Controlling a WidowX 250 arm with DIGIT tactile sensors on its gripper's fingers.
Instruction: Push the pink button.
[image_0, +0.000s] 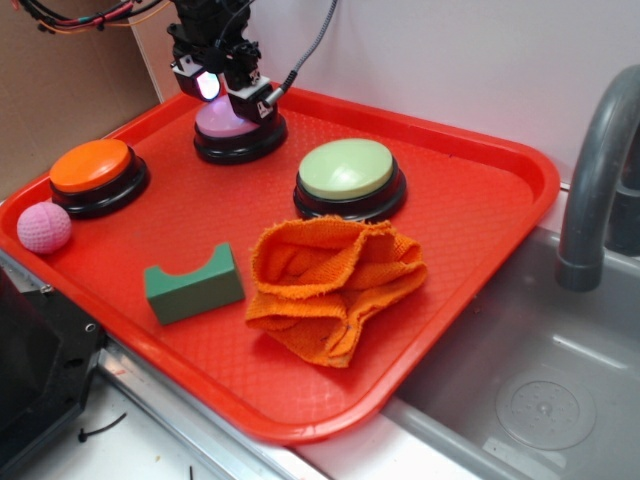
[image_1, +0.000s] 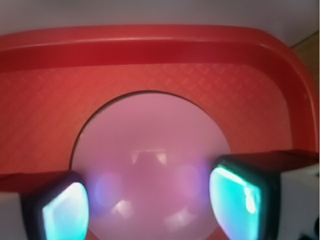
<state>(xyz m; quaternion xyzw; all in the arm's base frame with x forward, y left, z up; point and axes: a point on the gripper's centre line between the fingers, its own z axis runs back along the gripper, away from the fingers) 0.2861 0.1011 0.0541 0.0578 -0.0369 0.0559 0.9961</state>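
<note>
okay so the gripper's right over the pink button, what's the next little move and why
Probably press straight down. The gripper sits right at the pink button, and in the wrist view the dome fills the space between the open fingers, so it looks centred; contact itself can't be confirmed.

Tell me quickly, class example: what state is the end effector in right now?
End effector: open, fingers spread, holding nothing, right over the pink button, apparently on its dome.
</note>
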